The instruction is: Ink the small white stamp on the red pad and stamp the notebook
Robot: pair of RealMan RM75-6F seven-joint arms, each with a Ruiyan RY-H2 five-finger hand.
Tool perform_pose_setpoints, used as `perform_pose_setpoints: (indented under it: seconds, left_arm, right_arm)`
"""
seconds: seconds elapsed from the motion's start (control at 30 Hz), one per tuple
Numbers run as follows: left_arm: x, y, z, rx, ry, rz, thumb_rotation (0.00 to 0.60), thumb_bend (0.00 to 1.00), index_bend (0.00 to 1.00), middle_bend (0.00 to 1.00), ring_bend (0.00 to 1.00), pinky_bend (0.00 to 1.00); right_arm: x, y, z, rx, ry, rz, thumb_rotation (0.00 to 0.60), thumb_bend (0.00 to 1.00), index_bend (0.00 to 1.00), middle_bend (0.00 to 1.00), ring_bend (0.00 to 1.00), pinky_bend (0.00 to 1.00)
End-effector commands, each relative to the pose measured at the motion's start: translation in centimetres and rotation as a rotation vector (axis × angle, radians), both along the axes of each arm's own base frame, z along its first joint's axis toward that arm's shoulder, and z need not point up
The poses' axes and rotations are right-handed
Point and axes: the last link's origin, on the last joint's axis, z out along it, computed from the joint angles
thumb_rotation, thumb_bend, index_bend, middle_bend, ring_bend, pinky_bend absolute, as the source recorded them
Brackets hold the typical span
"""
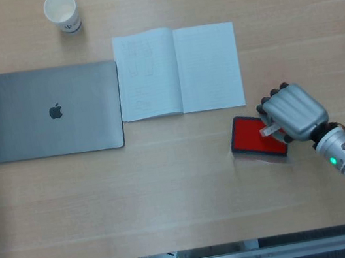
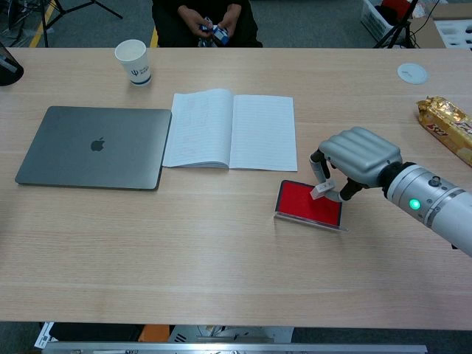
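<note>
My right hand [image 1: 292,112] [image 2: 358,158] pinches the small white stamp [image 1: 269,130] [image 2: 320,191] in its fingertips. The stamp's lower end sits over the right part of the red ink pad [image 1: 255,135] [image 2: 308,202], touching or just above its surface; I cannot tell which. The open notebook [image 1: 178,70] [image 2: 230,129] lies behind the pad, its right page blank. My left hand is out of both views.
A closed grey laptop [image 1: 54,111] [image 2: 94,146] lies left of the notebook. A paper cup [image 1: 62,11] [image 2: 133,62] stands at the far left. A white lid [image 2: 411,71] and a snack packet [image 2: 447,128] lie at the far right. A person sits beyond the table.
</note>
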Motion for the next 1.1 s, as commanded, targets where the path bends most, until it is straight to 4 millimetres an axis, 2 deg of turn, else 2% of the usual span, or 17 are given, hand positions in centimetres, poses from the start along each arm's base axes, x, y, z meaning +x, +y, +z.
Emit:
perform_pose_setpoints:
  seconds: [0.03,0.57,1.1]
  left_arm:
    - [0.0,0.0,0.0,-0.004,0.002,0.002,0.600,0.18,0.32,0.28,0.27,0.26]
    - [0.1,0.2,-0.2,-0.023,0.006,0.001,0.600,0.18,0.32,0.27,0.27,0.26]
    - [0.0,0.2,-0.2,-0.026,0.010,0.003,0.600,0.18,0.32,0.27,0.27,0.26]
  right_arm:
    - [-0.5,0.2,-0.2,0.011,-0.018,-0.037,0.600,0.55,0.58,0.54,0.44,0.42]
    - [-0.9,0.1,-1.6,0.012,0.023,-0.035,0.600,0.57,0.58,0.54,0.44,0.42]
    - [-1.1,0.1,-2.0,0.017,0.035,-0.037,0.600,0.58,0.58,0.54,0.44,0.42]
